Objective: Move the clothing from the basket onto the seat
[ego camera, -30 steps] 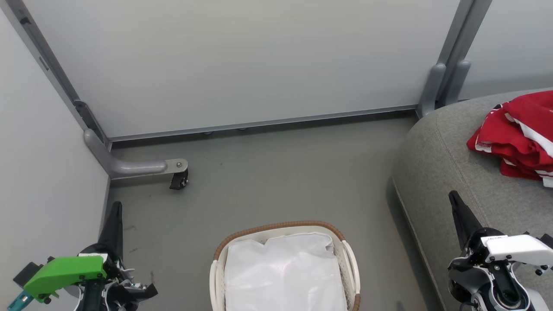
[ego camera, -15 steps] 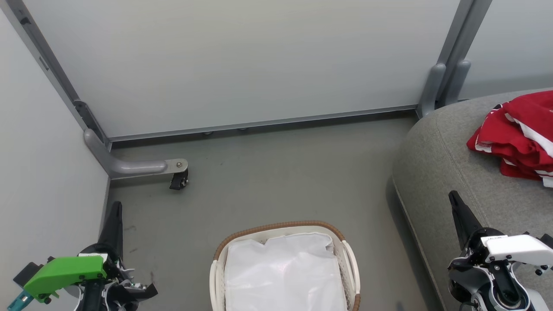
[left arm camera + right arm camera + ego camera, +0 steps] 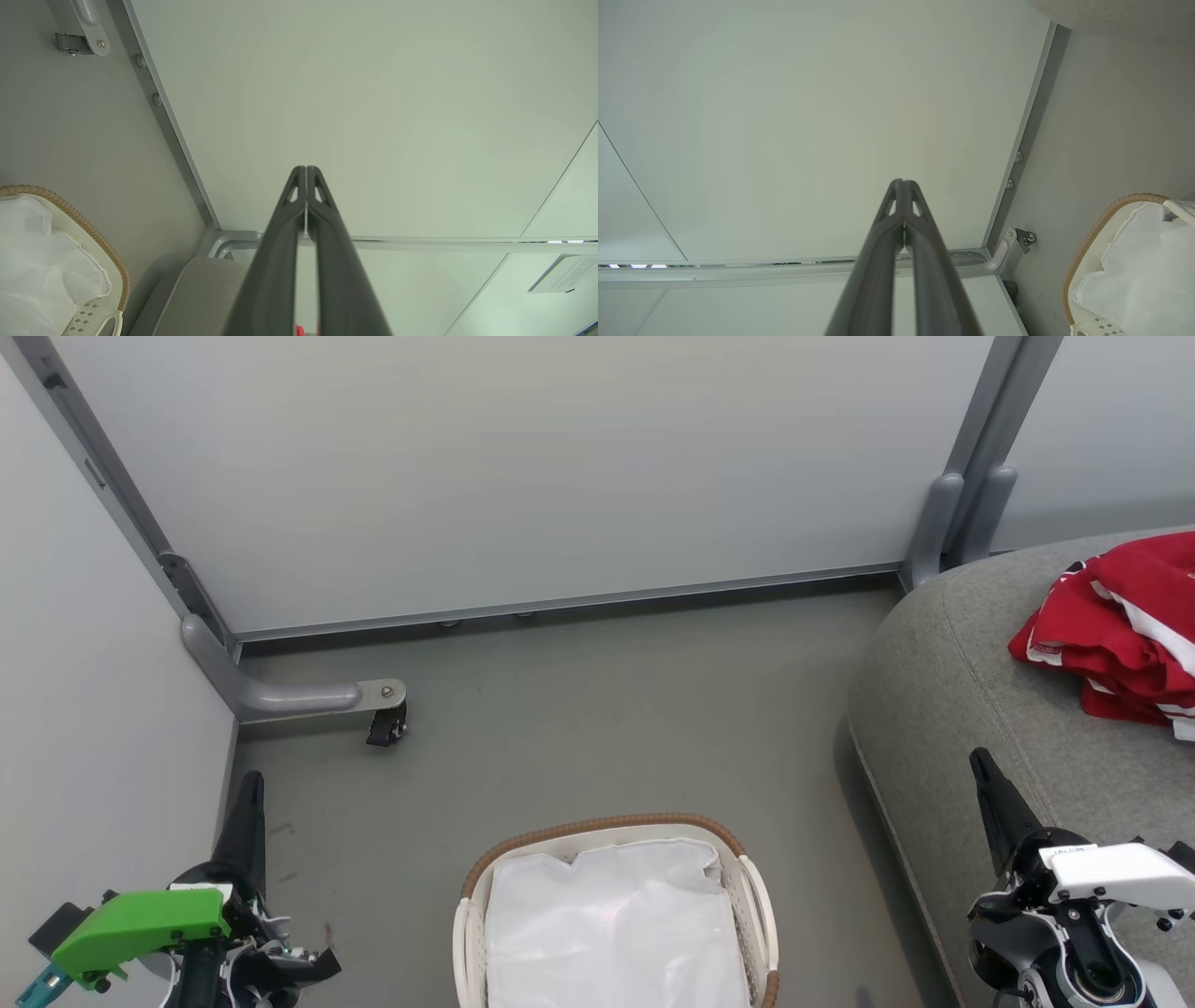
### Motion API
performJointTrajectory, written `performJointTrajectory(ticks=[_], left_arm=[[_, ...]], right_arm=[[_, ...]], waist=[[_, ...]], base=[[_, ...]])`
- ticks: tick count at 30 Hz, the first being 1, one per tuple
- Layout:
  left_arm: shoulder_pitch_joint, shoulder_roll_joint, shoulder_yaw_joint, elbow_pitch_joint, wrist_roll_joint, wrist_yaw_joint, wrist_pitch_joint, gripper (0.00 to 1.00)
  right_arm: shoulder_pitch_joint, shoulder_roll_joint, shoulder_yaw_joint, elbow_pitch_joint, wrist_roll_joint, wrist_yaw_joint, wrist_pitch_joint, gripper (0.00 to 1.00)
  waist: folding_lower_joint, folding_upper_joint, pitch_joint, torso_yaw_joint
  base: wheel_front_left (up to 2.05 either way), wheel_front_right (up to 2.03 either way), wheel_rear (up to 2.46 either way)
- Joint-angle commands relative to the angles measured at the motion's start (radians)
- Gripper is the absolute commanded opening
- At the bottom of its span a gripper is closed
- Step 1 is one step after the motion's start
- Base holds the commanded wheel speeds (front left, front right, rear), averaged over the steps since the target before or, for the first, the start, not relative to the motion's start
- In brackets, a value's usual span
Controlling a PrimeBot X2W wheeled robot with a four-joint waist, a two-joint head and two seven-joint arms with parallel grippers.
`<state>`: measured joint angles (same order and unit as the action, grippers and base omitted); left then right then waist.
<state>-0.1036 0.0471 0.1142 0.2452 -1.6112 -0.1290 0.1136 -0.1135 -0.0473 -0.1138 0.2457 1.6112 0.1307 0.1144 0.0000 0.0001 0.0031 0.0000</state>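
All visible clothing [image 3: 1116,635] is heaped on the seat [image 3: 943,709], well apart from the basket [image 3: 597,825], whose near end is cropped, so a remnant perhaps cannot be excluded. Light, limp fabric is judged best pinched at a raised fold. The left gripper [image 3: 250,782] and right gripper [image 3: 978,758] are closed tight, nothing held.

— Where does the head view sit?
— High, facing forward and down: floor [image 3: 597,709] in the middle, basket [image 3: 607,823] close at the bottom edge, seat [image 3: 943,709] at the right.
— And the wrist views?
— Each looks along its own jaws, from low down, toward the wall panel [image 3: 560,476].
— What do they share?
— All three catch the basket rim and the panel's caster foot [image 3: 386,726]; the left wrist view also takes in a corner of the seat.
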Motion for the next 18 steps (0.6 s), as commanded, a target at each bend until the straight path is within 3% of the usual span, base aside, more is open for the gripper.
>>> performJointTrajectory(ticks=[1, 18], left_arm=[[-0.01, 0.006, 0.002, -0.001, -0.003, -0.004, 0.004, 0.0], [-0.01, 0.006, 0.002, -0.001, -0.004, -0.004, 0.004, 0.0]], right_arm=[[0.011, -0.006, -0.002, -0.004, 0.003, 0.0, 0.003, 0.0], [0.011, -0.006, -0.002, -0.004, 0.004, 0.0, 0.003, 0.0]], waist=[[0.0, -0.0001, 0.0, 0.0], [0.0, -0.0001, 0.0, 0.0]], base=[[0.0, 0.0, 0.0], [0.0, 0.0, 0.0]])
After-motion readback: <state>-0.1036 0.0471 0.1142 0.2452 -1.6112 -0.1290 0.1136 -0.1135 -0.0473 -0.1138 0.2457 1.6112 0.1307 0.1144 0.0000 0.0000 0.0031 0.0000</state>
